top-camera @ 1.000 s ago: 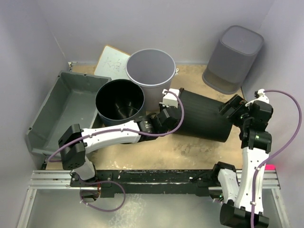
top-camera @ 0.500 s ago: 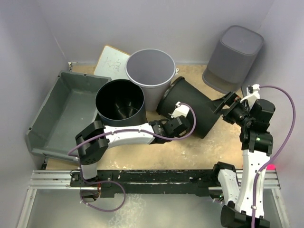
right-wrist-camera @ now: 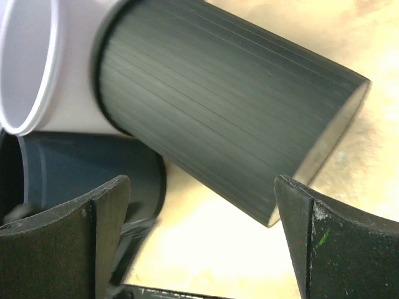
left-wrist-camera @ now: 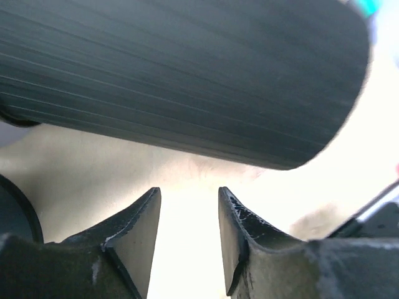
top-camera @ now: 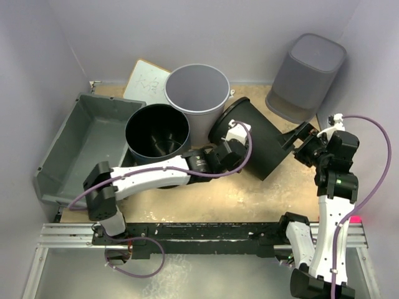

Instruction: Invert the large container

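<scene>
A wide shallow grey tub sits open side up along the left wall; neither gripper touches it. The large container, a ribbed black bucket [top-camera: 259,149], lies on its side at mid-table, leaning toward the light grey bucket. My left gripper [top-camera: 235,151] is at that bucket's near side. In the left wrist view its jaws [left-wrist-camera: 187,190] are open and empty, with the ribbed wall [left-wrist-camera: 187,75] just above them. My right gripper [top-camera: 298,138] hangs wide open beside the fallen bucket's right end [right-wrist-camera: 218,106], its jaws [right-wrist-camera: 201,179] holding nothing.
An upright light grey round bucket [top-camera: 197,99] and a black round bucket [top-camera: 158,134] stand between the tub and the fallen bucket. A tall dark-grey square bin [top-camera: 307,76] is at the back right. A white board [top-camera: 146,81] leans at the back.
The ribbed black bucket swung its left end up toward the light grey bucket. My left gripper came off it and its jaws widened. The right gripper shifted slightly and stayed open.
</scene>
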Available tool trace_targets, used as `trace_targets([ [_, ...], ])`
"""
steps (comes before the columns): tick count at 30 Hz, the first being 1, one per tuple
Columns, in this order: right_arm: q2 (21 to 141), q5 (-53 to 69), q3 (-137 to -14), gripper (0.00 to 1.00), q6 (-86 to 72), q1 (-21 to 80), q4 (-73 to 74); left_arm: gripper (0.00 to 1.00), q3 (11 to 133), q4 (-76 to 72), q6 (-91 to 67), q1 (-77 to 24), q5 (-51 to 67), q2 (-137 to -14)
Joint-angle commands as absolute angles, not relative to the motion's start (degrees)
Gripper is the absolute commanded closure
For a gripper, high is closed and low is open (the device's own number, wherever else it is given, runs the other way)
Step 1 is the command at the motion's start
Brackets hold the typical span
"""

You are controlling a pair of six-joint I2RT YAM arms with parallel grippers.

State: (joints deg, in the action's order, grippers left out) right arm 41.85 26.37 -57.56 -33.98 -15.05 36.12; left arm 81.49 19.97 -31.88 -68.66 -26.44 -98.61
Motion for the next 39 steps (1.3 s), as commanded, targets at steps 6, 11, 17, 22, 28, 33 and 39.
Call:
trace_targets([
  [6,38.9,12.5,-52.3,0.00,-36.5,-15.1,39.9,0.54,86.6,17.1,-26.3,-67.5,-39.4,-89.7],
  [11,38.5,15.7,-50.1,0.00,-34.7,-15.1,38.7,0.48,93.1,19.4,-20.7,-64.6,-35.5,-95.8],
  [17,38.4,11.4,-50.0,0.00,-34.4,-15.1,40.5,0.47,105.2,24.0,-20.8,-61.7,-29.3,-102.7],
  [22,37.9,11.7,-48.7,0.00,-36.0,-15.0,40.5,0.45,114.9,27.5,-16.6,-61.2,-28.6,-107.9],
  [28,37.0,12.1,-48.3,0.00,-34.2,-15.1,40.7,0.41,113.5,25.9,-15.9,-61.1,-24.9,-107.1],
  [33,36.3,22.1,-54.3,0.14,-20.4,-14.0,36.6,0.41,99.1,22.2,-18.8,-62.1,-13.6,-97.9],
  [39,39.7,25.6,-56.6,0.14,-26.0,-13.6,24.1,0.40,76.6,16.4,-23.6,-69.1,-13.1,-84.8],
])
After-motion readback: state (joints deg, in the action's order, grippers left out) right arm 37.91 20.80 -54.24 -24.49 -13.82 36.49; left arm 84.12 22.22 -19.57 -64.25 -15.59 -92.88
